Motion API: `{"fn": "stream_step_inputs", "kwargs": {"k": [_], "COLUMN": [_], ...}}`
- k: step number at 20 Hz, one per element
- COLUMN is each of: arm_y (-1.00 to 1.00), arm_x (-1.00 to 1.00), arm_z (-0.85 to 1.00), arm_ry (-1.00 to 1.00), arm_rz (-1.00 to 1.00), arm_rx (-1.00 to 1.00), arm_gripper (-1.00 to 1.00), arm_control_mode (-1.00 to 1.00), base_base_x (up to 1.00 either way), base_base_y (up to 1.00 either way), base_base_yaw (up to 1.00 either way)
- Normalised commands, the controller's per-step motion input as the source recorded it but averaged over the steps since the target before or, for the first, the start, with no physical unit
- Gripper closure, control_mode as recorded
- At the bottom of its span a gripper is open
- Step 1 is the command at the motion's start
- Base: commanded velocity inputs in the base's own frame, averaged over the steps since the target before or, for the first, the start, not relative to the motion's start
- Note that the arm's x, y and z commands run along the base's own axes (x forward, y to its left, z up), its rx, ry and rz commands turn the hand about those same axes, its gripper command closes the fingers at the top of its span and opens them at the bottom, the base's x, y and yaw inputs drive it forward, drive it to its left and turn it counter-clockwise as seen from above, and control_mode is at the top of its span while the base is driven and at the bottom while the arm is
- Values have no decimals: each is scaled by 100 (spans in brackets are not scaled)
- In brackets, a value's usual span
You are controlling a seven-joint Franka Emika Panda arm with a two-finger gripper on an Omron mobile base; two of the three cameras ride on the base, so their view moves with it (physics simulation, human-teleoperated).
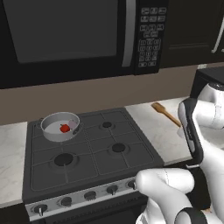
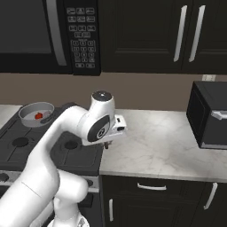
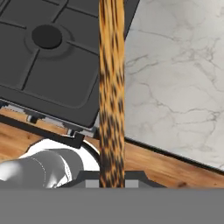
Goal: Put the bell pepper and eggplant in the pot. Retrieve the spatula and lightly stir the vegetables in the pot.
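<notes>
The pincer (image 3: 111,181) is gripping the spatula (image 3: 111,87) narrowly by its handle, over the stove (image 3: 52,74) edge beside the tabletop (image 3: 175,65). The bell pepper (image 1: 64,127) is sitting in the pot (image 1: 48,120). The microwave keypad (image 1: 151,37) lettering is showing too small to read.

Wall: plain brown backsplash (image 1: 87,94) behind the range.
Stove: dark gas cooktop (image 1: 89,151), knobs at 6 o'clock.
Above: black microwave (image 1: 78,35); dark cabinets (image 2: 150,35) at 12 o'clock.
Counter: white marble (image 2: 164,142); black appliance (image 2: 208,115) at 3 o'clock.
Floor: wood planks (image 3: 175,168).
</notes>
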Motion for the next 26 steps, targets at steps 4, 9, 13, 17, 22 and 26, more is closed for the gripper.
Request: {"fn": "stream_step_inputs", "kwargs": {"k": [4,9,13,17,22,26], "arm_y": [66,76,64,48,-2,0], "arm_x": [-25,-4,0,-3,-30,0], "arm_z": [0,30,50,20,7,0], "arm_ry": [-13,-7,0,-6,-17,0], "arm_rz": [0,1,5,6,0,0], "arm_rx": [-1,-17,-26,-15,3,0], "arm_gripper": [100,100,100,100,100,100], "arm_control_mode": [-100,-100,-100,-100,-100,-100], "base_base_x": [0,0,0,0,0,0], "base_base_y": [0,0,0,0,0,0], "base_base_yaw": [0,0,0,0,0,0]}}
